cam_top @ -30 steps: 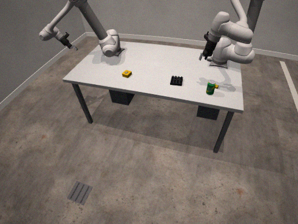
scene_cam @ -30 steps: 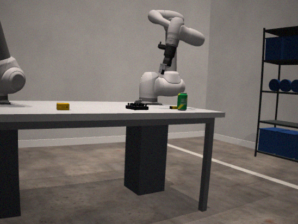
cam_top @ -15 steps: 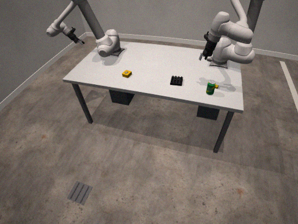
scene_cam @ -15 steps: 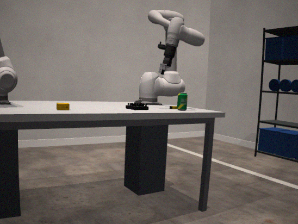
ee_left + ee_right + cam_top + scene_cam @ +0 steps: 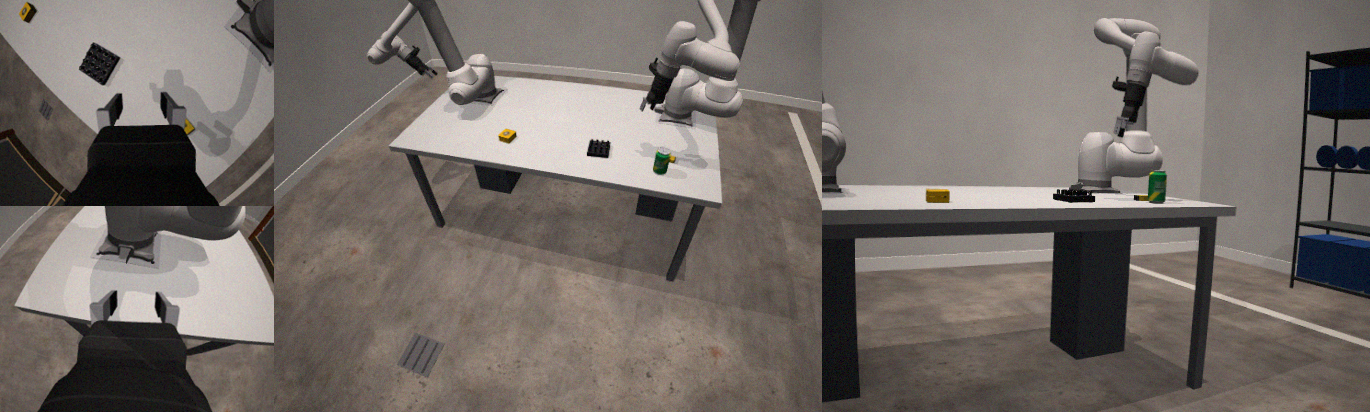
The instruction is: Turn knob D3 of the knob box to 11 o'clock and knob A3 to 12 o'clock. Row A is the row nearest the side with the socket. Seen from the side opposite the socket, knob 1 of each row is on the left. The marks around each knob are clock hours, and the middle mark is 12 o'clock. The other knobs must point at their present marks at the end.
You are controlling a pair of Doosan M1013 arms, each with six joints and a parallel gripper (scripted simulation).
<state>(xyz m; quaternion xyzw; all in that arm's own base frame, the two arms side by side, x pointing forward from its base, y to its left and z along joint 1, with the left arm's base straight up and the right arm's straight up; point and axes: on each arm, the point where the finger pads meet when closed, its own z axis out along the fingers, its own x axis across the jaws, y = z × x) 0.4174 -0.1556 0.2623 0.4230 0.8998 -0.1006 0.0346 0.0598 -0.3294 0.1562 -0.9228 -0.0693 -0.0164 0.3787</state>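
Observation:
The black knob box (image 5: 598,149) (image 5: 1074,197) (image 5: 98,64) lies on the white table (image 5: 554,117) (image 5: 142,41), with rows of black knobs on top. The knob directions, the hour marks and the socket side are too small and dark to make out. My left gripper (image 5: 648,106) (image 5: 1121,131) (image 5: 141,100) is open and empty, high above the table near its arm's base. My right gripper (image 5: 432,74) (image 5: 136,299) is open and empty, raised beyond the table's left end in the top view and far from the knob box.
A yellow box (image 5: 507,135) (image 5: 938,196) (image 5: 28,12) lies left of the knob box in the top view. A green can (image 5: 661,162) (image 5: 1157,187) stands right of it, with a small yellow object (image 5: 672,159) (image 5: 1140,198) (image 5: 188,126) close by. Both arm bases stand along the far side.

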